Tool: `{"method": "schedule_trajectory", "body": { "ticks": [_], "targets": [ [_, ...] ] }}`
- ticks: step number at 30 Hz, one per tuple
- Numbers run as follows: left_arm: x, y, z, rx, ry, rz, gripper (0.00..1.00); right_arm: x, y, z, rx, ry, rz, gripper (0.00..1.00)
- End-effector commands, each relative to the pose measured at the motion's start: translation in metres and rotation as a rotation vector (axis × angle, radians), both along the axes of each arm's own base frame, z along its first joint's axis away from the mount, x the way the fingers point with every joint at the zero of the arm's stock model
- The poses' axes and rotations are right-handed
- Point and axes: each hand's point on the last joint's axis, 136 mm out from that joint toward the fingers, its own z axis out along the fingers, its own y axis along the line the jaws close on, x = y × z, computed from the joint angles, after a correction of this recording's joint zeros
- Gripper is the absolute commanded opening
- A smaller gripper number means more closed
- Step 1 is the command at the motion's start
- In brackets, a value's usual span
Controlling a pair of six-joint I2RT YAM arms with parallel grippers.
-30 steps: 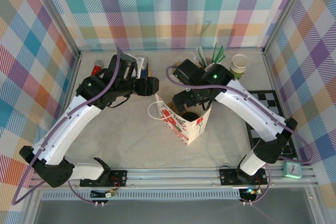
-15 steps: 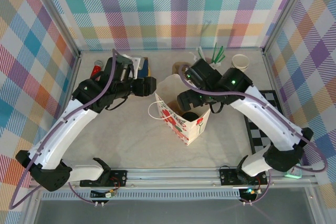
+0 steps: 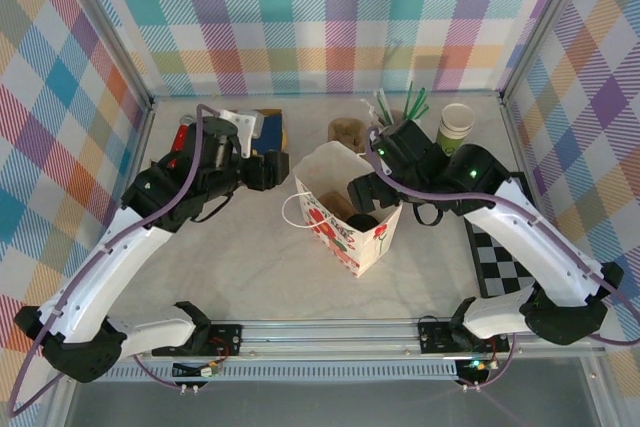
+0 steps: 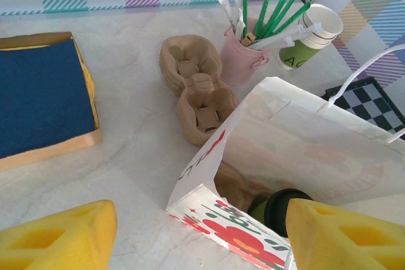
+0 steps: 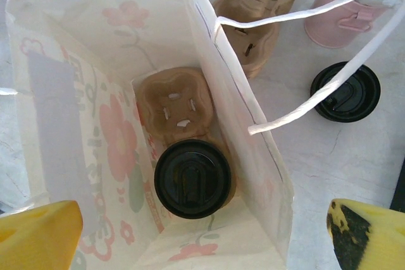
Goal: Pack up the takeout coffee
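Note:
The takeout coffee (image 5: 192, 178) stands inside the white flower-print paper bag (image 5: 63, 93), seated in the near pocket of a brown pulp carrier (image 5: 174, 102). I see its round black lid from above. In the left wrist view the coffee (image 4: 281, 210) shows its lid edge and green body through the bag (image 4: 304, 150) mouth. My right gripper (image 5: 202, 238) hangs open over the bag, holding nothing. My left gripper (image 4: 202, 245) is open too, fingers in the air left of the bag with nothing between them. From above, the bag (image 3: 340, 237) stands mid-table between the left gripper (image 3: 283, 169) and right gripper (image 3: 362, 192).
A second pulp carrier (image 3: 348, 133) lies behind the bag, beside a pink cup of straws (image 3: 390, 117) and a stack of lidless green-and-white cups (image 3: 456, 127). A loose black lid (image 5: 345, 92) lies right of the bag. Blue pad (image 4: 41, 93) at back left, checkerboard (image 3: 500, 247) at right.
The left arm has drawn back to the left, away from the bag. The right arm has swung right and risen, its gripper still over the bag. Both jaws stay as wide as before.

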Motion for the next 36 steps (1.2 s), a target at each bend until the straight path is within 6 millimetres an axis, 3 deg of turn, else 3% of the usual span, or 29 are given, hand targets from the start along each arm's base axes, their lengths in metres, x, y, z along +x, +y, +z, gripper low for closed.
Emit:
{"method": "schedule_trajectory", "body": {
  "ticks": [1,7,13,26,36],
  "targets": [
    [-0.005,0.002,0.005,-0.001,-0.048,-0.018,0.71,0.0,-0.006,0.012,0.03,-0.067,0.002,0.99],
    [-0.012,0.01,-0.002,-0.003,-0.065,-0.006,0.71,0.003,-0.021,0.031,0.07,-0.166,-0.03,0.99],
    [-0.016,0.016,-0.009,-0.002,-0.06,0.007,0.71,0.013,-0.036,0.029,0.002,-0.146,-0.103,0.99],
    [-0.025,0.04,-0.017,0.005,-0.097,0.084,0.74,0.038,-0.068,0.042,0.103,-0.154,-0.216,0.99],
    [-0.026,0.043,-0.031,0.009,-0.057,0.094,0.74,0.064,-0.092,0.038,0.137,-0.116,-0.298,0.99]
  ]
}}
